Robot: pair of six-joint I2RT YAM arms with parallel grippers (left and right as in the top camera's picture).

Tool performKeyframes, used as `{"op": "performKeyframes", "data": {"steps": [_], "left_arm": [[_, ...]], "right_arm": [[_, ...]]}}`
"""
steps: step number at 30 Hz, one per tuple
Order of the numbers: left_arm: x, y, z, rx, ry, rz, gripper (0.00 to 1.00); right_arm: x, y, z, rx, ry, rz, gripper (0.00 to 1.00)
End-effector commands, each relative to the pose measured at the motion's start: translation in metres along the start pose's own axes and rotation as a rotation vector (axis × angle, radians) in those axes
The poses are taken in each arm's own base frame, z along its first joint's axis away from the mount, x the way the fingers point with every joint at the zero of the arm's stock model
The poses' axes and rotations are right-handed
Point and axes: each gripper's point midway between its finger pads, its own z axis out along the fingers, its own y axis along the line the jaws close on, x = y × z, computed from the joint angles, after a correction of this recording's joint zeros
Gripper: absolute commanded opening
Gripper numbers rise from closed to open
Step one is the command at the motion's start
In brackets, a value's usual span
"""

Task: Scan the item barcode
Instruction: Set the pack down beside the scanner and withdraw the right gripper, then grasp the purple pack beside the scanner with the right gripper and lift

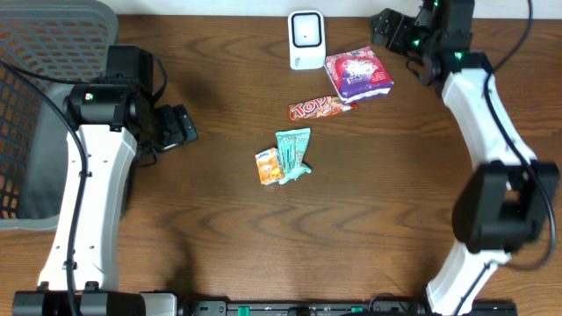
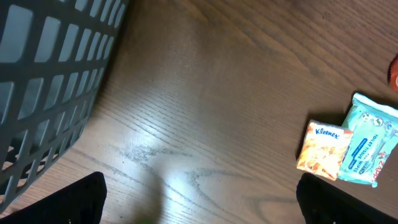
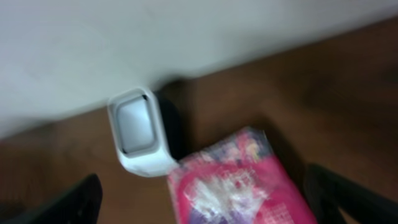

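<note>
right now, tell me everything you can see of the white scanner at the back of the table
The scanner is a white box with rounded corners, apparently plastic, with a pale window framed in a thin dark line and a white band below it. It stands at the far edge of the table, near the middle. A pink packet lies close by its base; contact can't be judged.

1. The right wrist view is blurred throughout; the pink packet [image 3: 239, 183] runs off the bottom edge, and its print is unreadable.
2. The grey basket [image 2: 37, 93] is cut by the left wrist view's top and left edges.
3. The teal packet [image 2: 371, 140] is clipped at the right edge.
</note>
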Motion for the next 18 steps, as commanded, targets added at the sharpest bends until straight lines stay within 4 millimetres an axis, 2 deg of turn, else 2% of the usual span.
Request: {"op": "performKeyframes", "data": {"steps": [1, 4, 7, 9, 18], "left_arm": [[0.001, 0.005, 0.003, -0.023, 0.009, 0.002, 0.98], [0.001, 0.005, 0.003, -0.023, 0.009, 0.002, 0.98], [0.001, 0.005, 0.003, -0.023, 0.009, 0.002, 0.98], [0.001, 0.005, 0.003, -0.023, 0.009, 0.002, 0.98], [0.001, 0.005, 0.003, -0.023, 0.009, 0.002, 0.98]], "right_arm": [[0.020, -0.014, 0.031, -0.085, 0.134, 0.033, 0.99], [0.027, -0.022, 0.044, -0.124, 0.183, 0.072, 0.99], [0.034, -0.041, 0.052, -0.071, 0.197, 0.107, 0.99], [0.046, -0.052, 0.061, -0.043, 0.224, 0.142, 0.99], [0.102, -0.074, 0.093, -0.013, 0.361, 0.193, 0.99]]}}
